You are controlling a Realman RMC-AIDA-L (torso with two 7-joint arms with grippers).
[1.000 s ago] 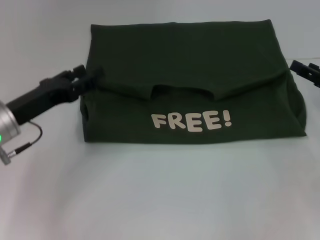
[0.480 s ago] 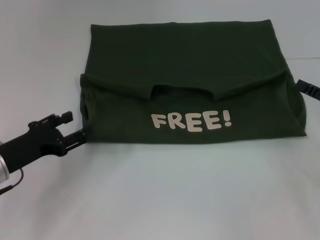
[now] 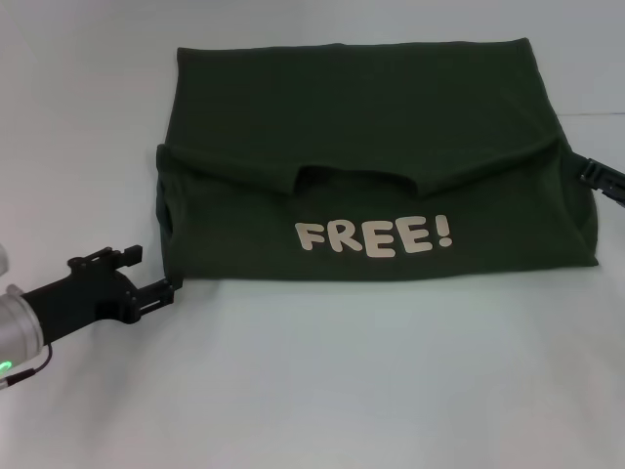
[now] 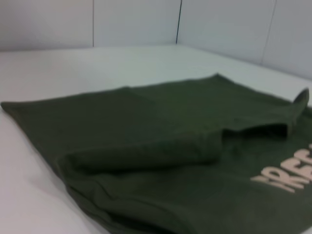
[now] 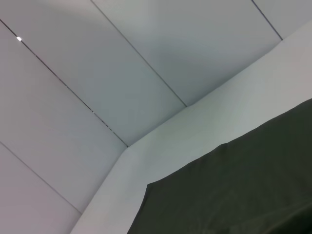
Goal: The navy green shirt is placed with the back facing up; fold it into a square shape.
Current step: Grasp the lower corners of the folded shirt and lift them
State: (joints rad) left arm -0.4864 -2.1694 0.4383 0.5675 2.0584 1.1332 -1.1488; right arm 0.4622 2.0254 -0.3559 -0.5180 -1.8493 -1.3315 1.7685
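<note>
Shirt (image 3: 361, 156), the navy green shirt, lay folded on the white desk (image 3: 322, 381), "FREE!" lettering (image 3: 374, 236) upward. Left pincer (image 3: 156, 277) sat spread and empty at its near-left corner. Right pincer (image 3: 604, 182) hovered above its opposite edge; I couldn't tell its spread.

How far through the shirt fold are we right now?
Partly done. The navy green shirt lies folded once on the white table, its collar edge and the FREE! print showing on the near layer, forming a wide rectangle rather than a square. The left pincer is open at the near left corner; the right pincer hovers above the shirt's right edge. At least one sideways fold remains.
</note>
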